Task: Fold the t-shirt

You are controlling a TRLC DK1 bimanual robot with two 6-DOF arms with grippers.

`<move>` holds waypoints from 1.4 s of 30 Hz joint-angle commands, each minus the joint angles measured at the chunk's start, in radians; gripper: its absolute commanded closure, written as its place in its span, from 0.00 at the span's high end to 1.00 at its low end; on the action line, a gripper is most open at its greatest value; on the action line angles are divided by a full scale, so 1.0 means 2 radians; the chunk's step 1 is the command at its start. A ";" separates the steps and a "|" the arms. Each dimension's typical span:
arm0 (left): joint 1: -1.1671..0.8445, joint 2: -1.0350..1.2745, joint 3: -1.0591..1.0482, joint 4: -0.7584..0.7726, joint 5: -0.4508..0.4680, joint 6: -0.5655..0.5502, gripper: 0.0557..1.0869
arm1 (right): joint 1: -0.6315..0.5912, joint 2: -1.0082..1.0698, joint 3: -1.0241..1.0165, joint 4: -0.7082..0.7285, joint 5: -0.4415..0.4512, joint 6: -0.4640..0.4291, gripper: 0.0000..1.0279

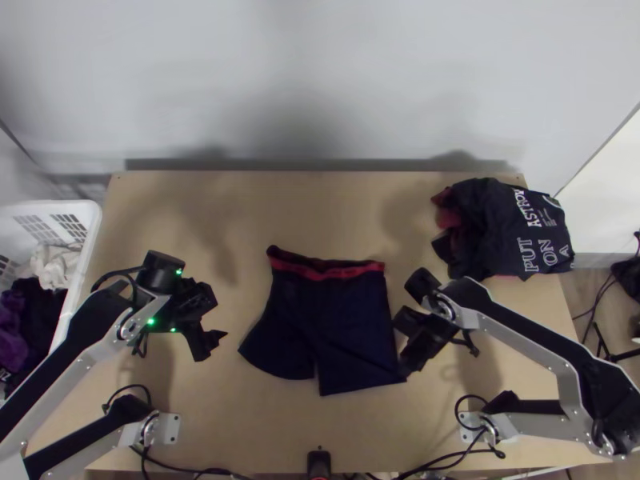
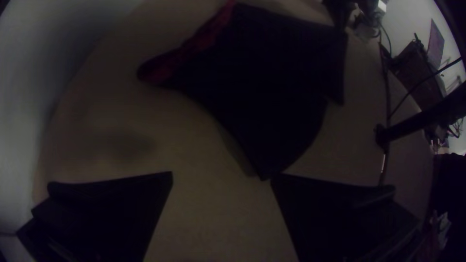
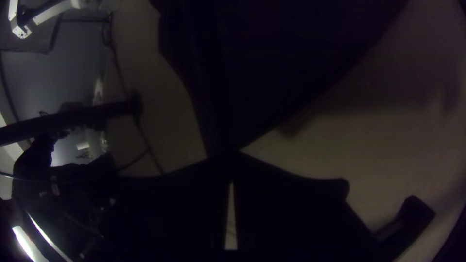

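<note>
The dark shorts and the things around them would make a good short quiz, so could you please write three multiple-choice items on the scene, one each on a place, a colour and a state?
1. In the top view, where is the white basket?
A) At the far right corner
B) Under the shorts
C) Beside the table's left side

2. What colour is the waistband of the dark shorts?
A) Red
B) White
C) Green

3. What is the state of the right gripper?
A) Open, away from the cloth
B) Shut on a leg corner
C) Shut on the waistband

1: C, as its rim shows just past that edge.
2: A, as a red band runs along the top of the shorts.
3: B, as its fingers meet on the cloth at the hem.
</note>
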 commanded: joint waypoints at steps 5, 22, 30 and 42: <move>0.005 -0.013 0.009 -0.017 0.000 0.005 0.95 | -0.016 -0.072 0.002 -0.048 -0.001 -0.003 0.03; -0.002 -0.022 0.008 -0.021 0.001 0.006 0.95 | 0.140 0.071 0.251 -0.048 -0.006 0.042 0.03; 0.006 -0.040 0.003 -0.024 0.002 0.012 0.95 | 0.189 0.185 0.411 -0.061 -0.004 0.040 0.03; 0.038 -0.065 -0.003 -0.031 0.002 0.012 0.95 | 0.229 0.305 0.563 -0.073 -0.004 0.051 0.03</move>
